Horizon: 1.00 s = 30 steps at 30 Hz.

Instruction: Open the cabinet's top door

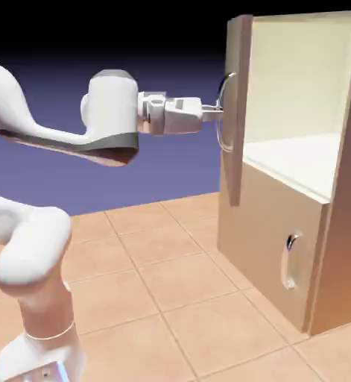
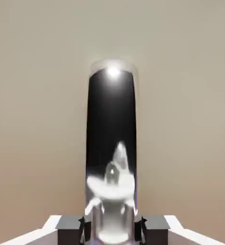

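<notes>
— Wood of a light tan, flat and matte, is seen across the whole cabinet (image 1: 342, 246), a tall boxy piece set on a floor of square terracotta tiles (image 1: 163, 291) at the exterior view's right. How is the top door (image 1: 236, 112) placed?

— It is swung well out on its hinge, so that only its thin edge and a narrow strip of its face are shown in the exterior view. Behind it a smooth, pale cream interior (image 1: 301, 89) is exposed, with a level shelf at its base. The lower door (image 1: 271, 239) is seen shut, its small curved silver handle (image 1: 290, 261) glossy against the tan.

— And the top door's handle (image 1: 226, 112)?

— A long, bowed bar of polished metal is seen, standing out from the door's face. In the hand view it is shown large and cylindrical, mirror-dark down its middle with a bright highlight near its rounded upper end, and the door's plain tan panel fills the rest of that picture.

— What is reported of the gripper (image 1: 212, 112)?

— It is held level at the end of the glossy white arm (image 1: 111, 112), and its jaws are clenched on the handle: in the hand view the two small grey fingertips (image 2: 70, 225) are pressed against either side of the metal bar at the bottom edge.

— Is anything else noted?

— A plain blue-violet backdrop (image 1: 156, 171) is seen behind the arm.
</notes>
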Available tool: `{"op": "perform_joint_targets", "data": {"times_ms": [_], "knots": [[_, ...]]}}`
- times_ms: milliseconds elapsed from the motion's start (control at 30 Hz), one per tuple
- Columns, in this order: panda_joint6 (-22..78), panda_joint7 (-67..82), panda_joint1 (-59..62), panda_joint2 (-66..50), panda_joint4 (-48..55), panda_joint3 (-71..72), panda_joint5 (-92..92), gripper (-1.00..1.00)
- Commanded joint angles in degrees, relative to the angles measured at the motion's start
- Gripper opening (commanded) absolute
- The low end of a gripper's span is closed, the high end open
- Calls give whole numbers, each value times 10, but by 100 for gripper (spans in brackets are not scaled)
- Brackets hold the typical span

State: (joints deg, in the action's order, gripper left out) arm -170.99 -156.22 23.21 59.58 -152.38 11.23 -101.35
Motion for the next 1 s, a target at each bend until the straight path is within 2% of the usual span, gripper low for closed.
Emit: {"op": "perform_joint_targets", "data": {"times_ms": [0, 200, 500, 733, 967], "knots": [[6, 21, -1, 9, -8, 3, 25, -100], [77, 146, -42, 69, -54, 24, 175, -100], [291, 261, -145, 157, -83, 123, 380, -100], [465, 289, -182, 176, -43, 242, 504, -100], [640, 300, -154, 161, 55, 368, 607, -100]]}}
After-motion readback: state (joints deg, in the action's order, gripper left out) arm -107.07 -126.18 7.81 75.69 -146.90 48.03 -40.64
